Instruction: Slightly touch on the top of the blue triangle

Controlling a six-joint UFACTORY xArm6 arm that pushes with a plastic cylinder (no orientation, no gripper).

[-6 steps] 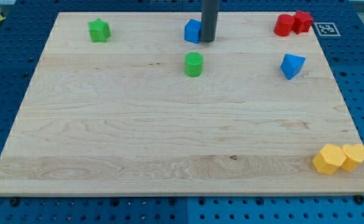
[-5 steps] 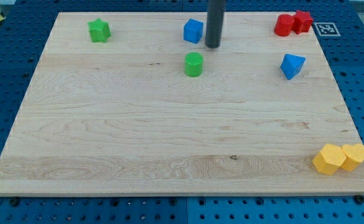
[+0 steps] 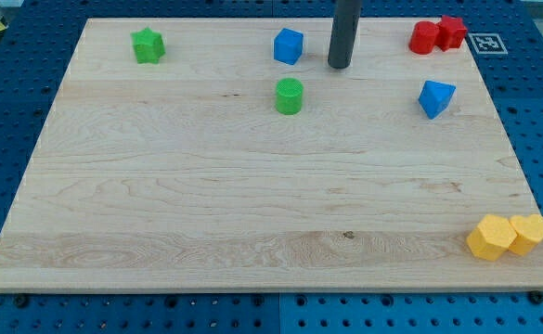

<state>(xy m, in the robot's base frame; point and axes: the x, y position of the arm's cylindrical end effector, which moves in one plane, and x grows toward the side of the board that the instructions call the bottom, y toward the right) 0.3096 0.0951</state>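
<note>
The blue triangle (image 3: 435, 97) lies on the wooden board (image 3: 252, 204) at the view's right, upper part. My tip (image 3: 340, 66) stands well to the left of it and a little higher in the view, not touching it. A blue cube (image 3: 289, 45) lies to the left of my tip, with a clear gap between them. A green cylinder (image 3: 290, 96) sits below and to the left of my tip.
A green star (image 3: 148, 44) lies at the top left. A red cylinder (image 3: 424, 37) and a red star-like block (image 3: 452, 32) touch at the top right. A yellow hexagon (image 3: 489, 237) and a yellow heart (image 3: 528, 233) touch at the bottom right corner.
My tip has moved to the right, away from the blue cube and toward the blue triangle. No block has moved.
</note>
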